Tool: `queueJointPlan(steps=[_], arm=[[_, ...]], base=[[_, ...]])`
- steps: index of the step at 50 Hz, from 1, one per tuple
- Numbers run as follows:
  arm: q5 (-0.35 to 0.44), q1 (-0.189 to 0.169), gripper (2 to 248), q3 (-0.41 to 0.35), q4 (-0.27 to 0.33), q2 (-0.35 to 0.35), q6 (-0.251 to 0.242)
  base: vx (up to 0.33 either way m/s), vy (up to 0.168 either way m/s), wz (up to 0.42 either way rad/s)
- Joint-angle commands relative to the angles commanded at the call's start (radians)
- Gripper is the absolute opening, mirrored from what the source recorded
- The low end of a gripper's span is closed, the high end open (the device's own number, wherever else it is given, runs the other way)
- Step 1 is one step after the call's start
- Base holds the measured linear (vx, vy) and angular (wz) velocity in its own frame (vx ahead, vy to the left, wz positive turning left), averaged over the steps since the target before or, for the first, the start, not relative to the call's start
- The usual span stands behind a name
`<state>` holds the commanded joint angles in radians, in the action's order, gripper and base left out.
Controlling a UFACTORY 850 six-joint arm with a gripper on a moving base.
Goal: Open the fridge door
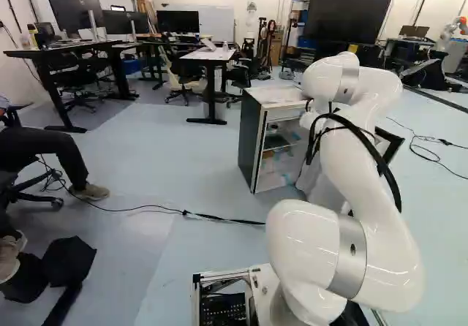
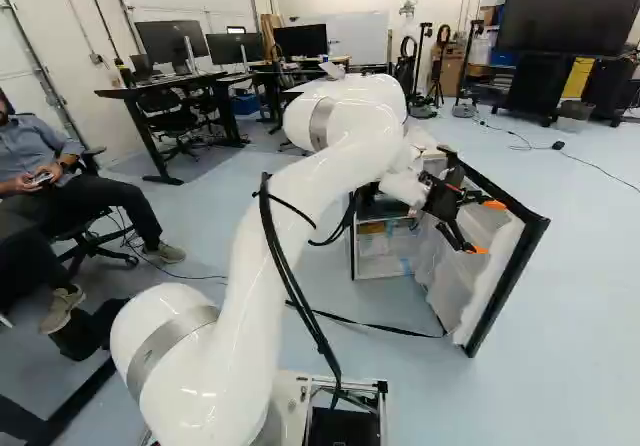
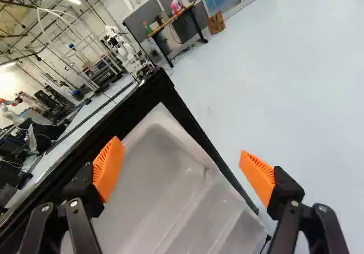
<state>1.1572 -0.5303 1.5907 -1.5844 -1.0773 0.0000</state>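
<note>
In the right base view my gripper (image 2: 486, 228) stands with its fingers spread, on the inner side of the fridge door (image 2: 512, 284). That door is swung wide, its white lining (image 2: 482, 301) facing the cabinet. The fridge body (image 1: 249, 139) shows its dark side and lit shelves in the left base view, where my arm hides most of the door. Seen from the wrist, the open gripper (image 3: 180, 162) has its orange pads well apart, and the door's lining (image 3: 170, 180) lies beyond and between them. Whether a finger touches the door, I cannot tell.
A black cable (image 1: 212, 217) runs over the floor before the fridge. A person sits at the left of both base views, feet on the floor. Desks (image 1: 208, 59) and chairs are behind. Another robot (image 3: 126, 52) stands beyond the door in the wrist view.
</note>
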Motion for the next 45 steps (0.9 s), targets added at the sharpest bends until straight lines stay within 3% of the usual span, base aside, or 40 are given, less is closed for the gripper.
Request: queueJointPlan(steps=[10, 45], arm=[[-0.019, 0.000, 247, -0.020, -0.001, 0.010, 0.000], [-0.021, 0.068, 247, -0.273, 0.014, 0.142, 0.000]], base=[[0.012, -0.010, 0.011], [-0.001, 0.001, -0.002]])
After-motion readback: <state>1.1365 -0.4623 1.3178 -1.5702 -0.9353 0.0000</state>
